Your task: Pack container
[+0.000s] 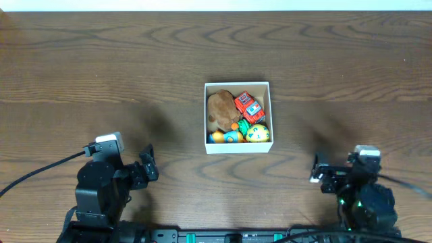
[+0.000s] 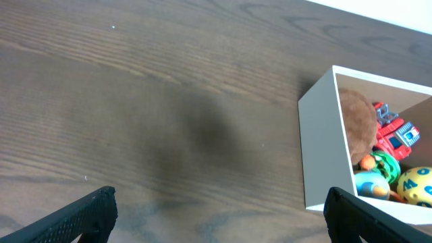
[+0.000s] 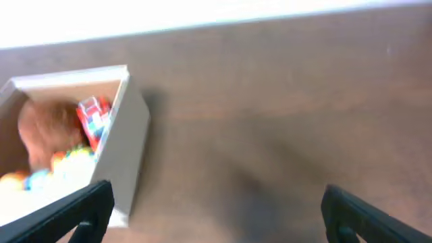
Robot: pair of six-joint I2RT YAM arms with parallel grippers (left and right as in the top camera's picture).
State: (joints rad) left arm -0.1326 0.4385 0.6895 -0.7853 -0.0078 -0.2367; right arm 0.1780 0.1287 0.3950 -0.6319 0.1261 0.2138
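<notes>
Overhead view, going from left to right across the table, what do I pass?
Left black two-finger gripper, open → white square open-top cardboard box, with inside it a brown plush toy and then a red toy truck → right black two-finger gripper, open.

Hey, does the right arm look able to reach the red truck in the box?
Probably yes: the box is open-topped, the red truck lies uncovered, and nothing stands between it and the right hand.
</notes>
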